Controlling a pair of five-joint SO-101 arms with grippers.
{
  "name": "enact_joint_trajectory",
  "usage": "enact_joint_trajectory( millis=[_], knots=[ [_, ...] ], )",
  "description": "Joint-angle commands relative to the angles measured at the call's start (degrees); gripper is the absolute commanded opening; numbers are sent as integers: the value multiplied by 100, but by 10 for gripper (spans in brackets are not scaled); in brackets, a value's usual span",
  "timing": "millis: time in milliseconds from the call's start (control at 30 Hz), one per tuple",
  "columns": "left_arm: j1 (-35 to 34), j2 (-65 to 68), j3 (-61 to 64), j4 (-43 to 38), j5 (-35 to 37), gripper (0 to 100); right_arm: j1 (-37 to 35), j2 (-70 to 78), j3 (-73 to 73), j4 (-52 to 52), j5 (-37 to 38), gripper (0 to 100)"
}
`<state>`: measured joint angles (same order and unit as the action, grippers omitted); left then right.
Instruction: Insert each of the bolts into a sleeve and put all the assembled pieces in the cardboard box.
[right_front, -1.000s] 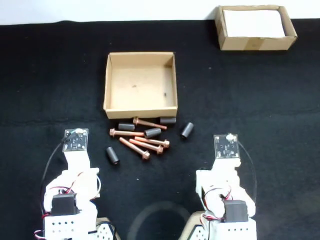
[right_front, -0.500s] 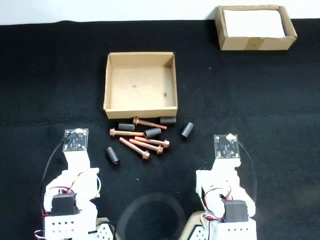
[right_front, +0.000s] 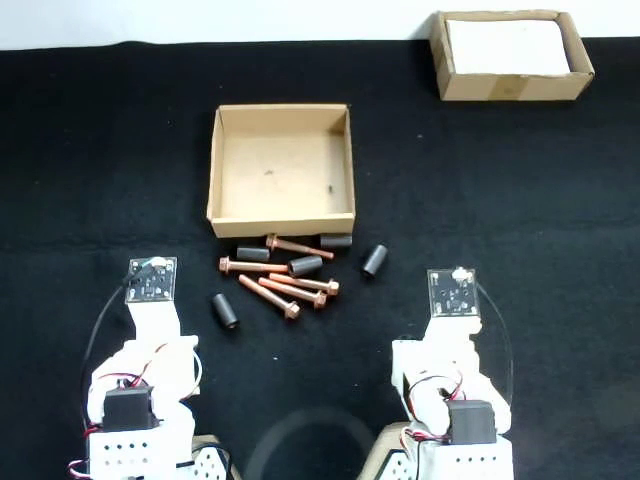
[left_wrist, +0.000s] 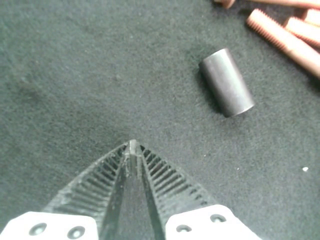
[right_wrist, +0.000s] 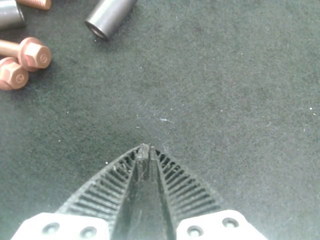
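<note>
Bolts (right_front: 285, 285) and sleeves (right_front: 306, 265) bunch beside the cardboard box (right_front: 281, 225) — along its near wall.

The high camera looks down over the desk (right_front: 100, 150). Both wrist cameras sit close above it, sharing the bolts (right_front: 268, 297) and sleeves (right_front: 226, 310).

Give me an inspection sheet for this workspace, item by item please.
Surface: black cloth under everything.
Job's things: five copper bolts and five dark sleeves lie loose, none assembled; cardboard box beyond them open, none inside.
Clutter: second box at the far right, white inside.
Grippers: left gripper and right gripper shut, holding nothing, above the cloth.
Cables: black cable loops beside the left arm; another beside the right.
Surroundings: white strip beyond the cloth.
</note>
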<state>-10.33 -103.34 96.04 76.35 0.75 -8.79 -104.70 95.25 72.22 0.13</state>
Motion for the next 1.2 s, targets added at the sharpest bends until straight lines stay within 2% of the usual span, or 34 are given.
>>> enact_joint_trajectory(
  millis=[0, 167, 367, 433, 533, 667, 900, 1167],
  knots=[
    [92, -13, 84, -404, 9, 13, 22, -40, 813, -92, -18, 6],
    [57, -13, -365, -1319, 0, 14, 22, -40, 813, -92, -18, 6],
    [163, -13, -1569, -2013, 0, 16, 22, -40, 813, -92, -18, 6],
    [233, 22, -1868, -2145, 9, 54, 22, -40, 813, -92, -18, 6],
    [259, 31, -2193, -2180, 35, 175, 22, -40, 813, -92, -18, 6],
    [435, 48, -2026, -2382, 492, 307, 22, -40, 813, -92, -18, 6],
    [1349, 48, -1886, -2453, 624, 307, 22, -40, 813, -92, -18, 6],
    [1068, -22, -1376, -2453, 624, 312, 22, -40, 813, -92, -18, 6]
  ],
)
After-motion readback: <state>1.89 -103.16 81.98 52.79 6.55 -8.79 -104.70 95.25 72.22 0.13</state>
